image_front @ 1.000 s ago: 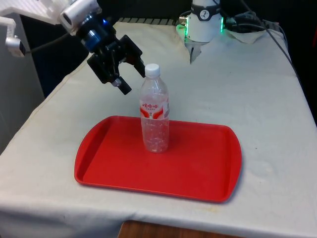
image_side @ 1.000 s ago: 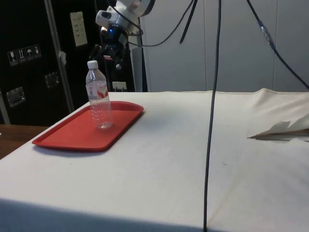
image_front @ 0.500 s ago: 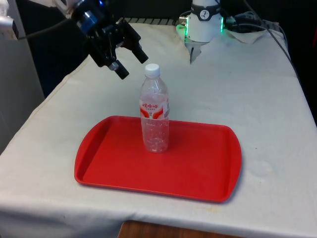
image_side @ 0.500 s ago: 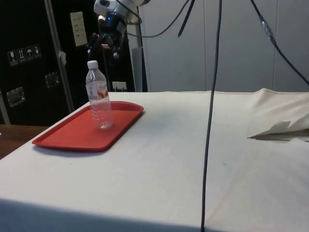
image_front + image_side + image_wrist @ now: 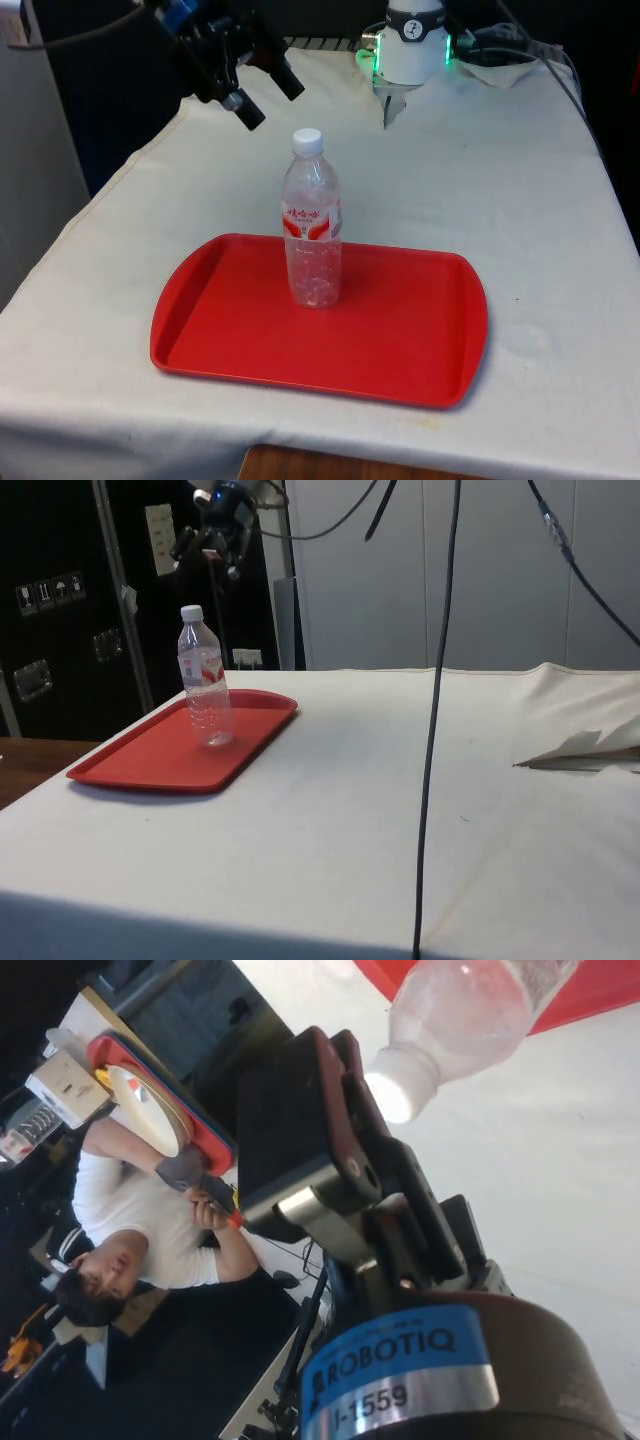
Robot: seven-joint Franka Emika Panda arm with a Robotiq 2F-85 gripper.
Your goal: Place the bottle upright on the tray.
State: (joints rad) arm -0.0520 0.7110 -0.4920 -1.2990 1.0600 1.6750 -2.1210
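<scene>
The red tray lies near the table's front edge on the white cloth, and everything else is placed from it. The clear plastic bottle stands upright on the tray, a little toward the front view's left of the tray's middle, white cap up, with a red label around its upper body. It looks empty or nearly so, so I judge it light and easy to tip; the thin walls would likely dent under a hard squeeze and the smooth plastic could slip. If it needed taking again, the labelled band just below the shoulder looks the firmest place to grip. The task looks done as things lie. Beyond the tray's far edge and well above the bottle's cap, the gripper hangs with its fingers spread wide, holding nothing and touching nothing.
</scene>
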